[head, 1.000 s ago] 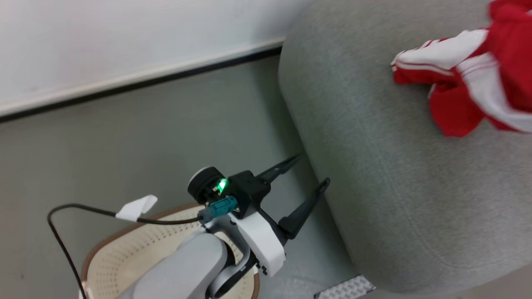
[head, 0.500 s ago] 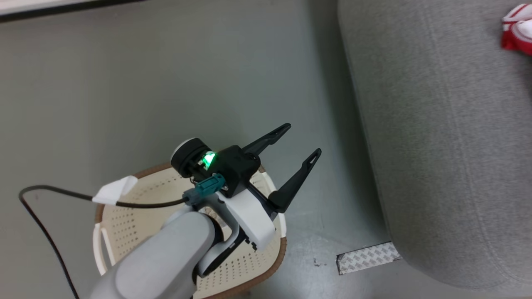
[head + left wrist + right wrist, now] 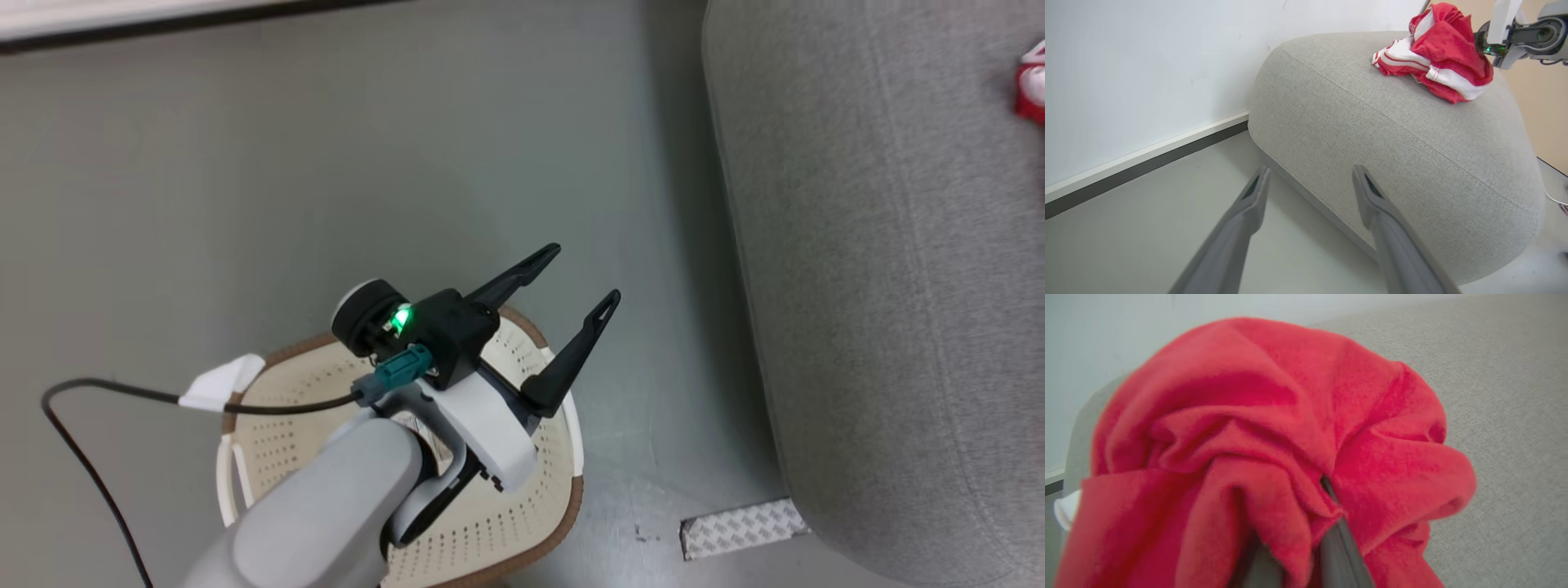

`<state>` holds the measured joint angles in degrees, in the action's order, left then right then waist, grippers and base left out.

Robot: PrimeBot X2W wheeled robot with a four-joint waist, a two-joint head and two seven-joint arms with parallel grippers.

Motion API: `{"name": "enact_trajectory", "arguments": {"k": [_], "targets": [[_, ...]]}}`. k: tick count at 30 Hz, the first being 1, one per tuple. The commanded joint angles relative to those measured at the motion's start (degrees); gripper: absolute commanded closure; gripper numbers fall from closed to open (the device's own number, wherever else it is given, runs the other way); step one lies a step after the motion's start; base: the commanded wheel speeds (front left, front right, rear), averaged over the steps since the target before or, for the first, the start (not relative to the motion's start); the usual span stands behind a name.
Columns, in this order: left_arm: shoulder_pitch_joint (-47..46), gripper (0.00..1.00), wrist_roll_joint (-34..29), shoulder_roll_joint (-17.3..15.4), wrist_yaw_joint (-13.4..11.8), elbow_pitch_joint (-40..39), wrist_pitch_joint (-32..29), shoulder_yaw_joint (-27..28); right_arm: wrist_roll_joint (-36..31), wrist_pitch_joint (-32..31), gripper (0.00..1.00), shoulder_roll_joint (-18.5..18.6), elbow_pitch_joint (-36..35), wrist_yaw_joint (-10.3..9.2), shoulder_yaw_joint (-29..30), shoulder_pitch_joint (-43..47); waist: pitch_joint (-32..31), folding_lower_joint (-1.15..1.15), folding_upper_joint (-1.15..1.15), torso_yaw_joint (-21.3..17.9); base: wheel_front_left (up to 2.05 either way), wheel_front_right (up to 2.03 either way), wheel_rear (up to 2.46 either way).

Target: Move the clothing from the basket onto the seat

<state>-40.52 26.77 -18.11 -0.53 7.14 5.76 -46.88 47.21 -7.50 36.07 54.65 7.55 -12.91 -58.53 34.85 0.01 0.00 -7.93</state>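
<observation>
The red and white clothing (image 3: pixel 1433 53) lies bunched on top of the grey seat (image 3: pixel 1392 134), and its edge peeks in at the head view's right border (image 3: pixel 1033 90). My right gripper (image 3: pixel 1310 490) is shut on the clothing (image 3: pixel 1249 416), whose red folds bury the fingers (image 3: pixel 1339 543); its wrist (image 3: pixel 1515 32) hovers by the pile. My left gripper (image 3: pixel 588 273) hangs open with nothing in it above the far rim of the cream basket (image 3: pixel 522 523), left of the seat (image 3: pixel 882 286). The basket's visible inside holds no clothing. In the left wrist view the left gripper (image 3: pixel 1310 169) points at the seat's side.
A white wall with a white and dark baseboard (image 3: pixel 1147 163) runs behind the seat. A grey textured strip (image 3: pixel 739 527) lies on the grey floor by the seat's base. A black cable with a white tag (image 3: pixel 220 384) trails from my left wrist.
The head camera has swung down and left, so the seat and clothing slid to the right edge and the basket came into fuller view. My left gripper stays open, over the basket.
</observation>
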Motion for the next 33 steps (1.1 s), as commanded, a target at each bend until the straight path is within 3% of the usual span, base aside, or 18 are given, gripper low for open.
{"name": "enact_trajectory", "arguments": {"k": [1,11,16,24,33], "targets": [[1.09,0.00,1.16,0.23,0.16,0.80,0.95,-0.03,0.53,-0.08,0.00,0.36,0.30,-0.13,-1.13,0.01,-2.51,-0.01,0.00,-0.38,0.00,0.00,0.00],[5.55,0.00,3.95,1.56,0.21,5.15,4.38,0.05,1.37,-7.24,0.00,2.31,0.96,-0.13,-7.26,3.04,-14.66,-0.01,0.00,-1.39,0.00,0.00,0.00],[9.12,0.00,5.95,1.93,-0.39,6.55,5.87,0.66,1.71,-8.86,0.00,4.45,-1.94,-0.13,-10.22,5.56,-22.02,-0.01,0.00,-1.21,0.00,0.00,0.00],[14.85,0.00,9.17,0.42,-2.88,6.28,7.76,3.76,3.31,-3.97,0.00,5.54,-12.91,-0.13,-13.08,11.47,-32.38,-0.01,0.00,0.69,0.00,0.00,0.00],[19.92,0.00,12.16,-4.41,-7.63,3.26,8.46,10.40,3.56,3.64,0.00,2.17,-27.31,-0.13,-12.44,19.80,-36.85,-0.01,0.00,4.26,0.00,0.00,0.00]]}}
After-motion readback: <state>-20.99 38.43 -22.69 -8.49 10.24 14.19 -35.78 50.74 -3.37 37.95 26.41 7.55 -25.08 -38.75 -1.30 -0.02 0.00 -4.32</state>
